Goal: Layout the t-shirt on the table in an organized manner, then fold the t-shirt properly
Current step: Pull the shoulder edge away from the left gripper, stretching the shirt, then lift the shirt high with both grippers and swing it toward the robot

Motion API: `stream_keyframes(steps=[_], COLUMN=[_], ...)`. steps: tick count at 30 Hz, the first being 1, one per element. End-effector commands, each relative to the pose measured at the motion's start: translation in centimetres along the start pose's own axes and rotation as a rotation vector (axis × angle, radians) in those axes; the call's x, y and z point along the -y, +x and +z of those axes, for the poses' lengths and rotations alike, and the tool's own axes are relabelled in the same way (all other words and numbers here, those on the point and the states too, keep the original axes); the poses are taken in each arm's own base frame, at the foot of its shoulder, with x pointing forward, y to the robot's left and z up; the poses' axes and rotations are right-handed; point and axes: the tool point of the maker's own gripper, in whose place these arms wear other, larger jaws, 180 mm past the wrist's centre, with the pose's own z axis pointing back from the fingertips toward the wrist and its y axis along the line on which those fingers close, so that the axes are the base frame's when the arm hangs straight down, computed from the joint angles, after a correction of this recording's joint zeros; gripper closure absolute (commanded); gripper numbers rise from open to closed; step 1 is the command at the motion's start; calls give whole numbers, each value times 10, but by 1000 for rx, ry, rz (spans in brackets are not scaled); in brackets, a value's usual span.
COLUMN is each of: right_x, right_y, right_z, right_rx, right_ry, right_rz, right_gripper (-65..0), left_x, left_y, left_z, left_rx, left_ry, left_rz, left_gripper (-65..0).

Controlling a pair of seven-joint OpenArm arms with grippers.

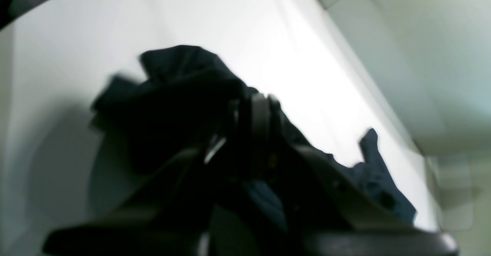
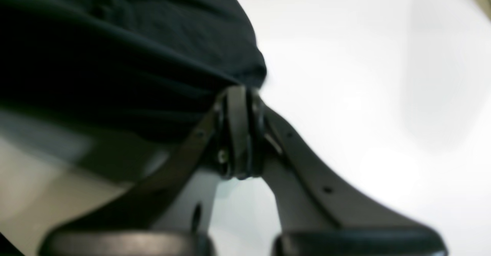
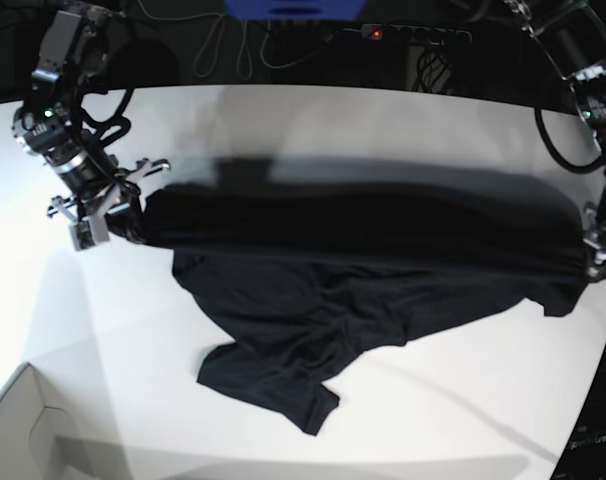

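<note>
t-shirt (image 3: pixel 363 250) edge between both arms' fingers (image 2: pixel 238 106)

No readable text or labels, though both wrist views are blurred.

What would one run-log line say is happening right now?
phase: spreading | t-shirt: stretched, lower part on table | left gripper: shut on t-shirt | right gripper: shut on t-shirt

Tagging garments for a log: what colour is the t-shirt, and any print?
Plain black t-shirt, no print visible; clearest in the base view.
</note>
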Motion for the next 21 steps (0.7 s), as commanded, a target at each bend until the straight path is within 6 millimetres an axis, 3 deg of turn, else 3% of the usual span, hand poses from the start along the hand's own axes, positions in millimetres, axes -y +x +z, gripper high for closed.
stream_keyframes(steps=[1,5,9,12,14,17,21], right_x=[4,9,12,15,18,18,19], right_y=[17,12,10,7,6,5,7], right_z=[-1,-7,-13,-17,-16,-16,-16], right_rx=[60,44,36,31,25,23,27], right_ry=[-5,-3,0,0,-2,-2,-3], right_rz=[5,-6,-18,-30,-21,-23,-19], right_gripper=[0,0,0,0,0,0,0], left_x=[14,20,20,27,28,45,57], left_y=[19,-11,-19,-13,-12,2,4], left_z=[-5,-29,-42,-46,-46,-39,-17], left_rx=[35,-61,-90,-79,-83,-42,-18], left_ry=[-35,-42,-37,-49,-51,-91,-128], left_rz=[-29,-35,-9,-4,-5,-37,-102], left_gripper=[-2,-2,-2,-2,-2,-2,-2])
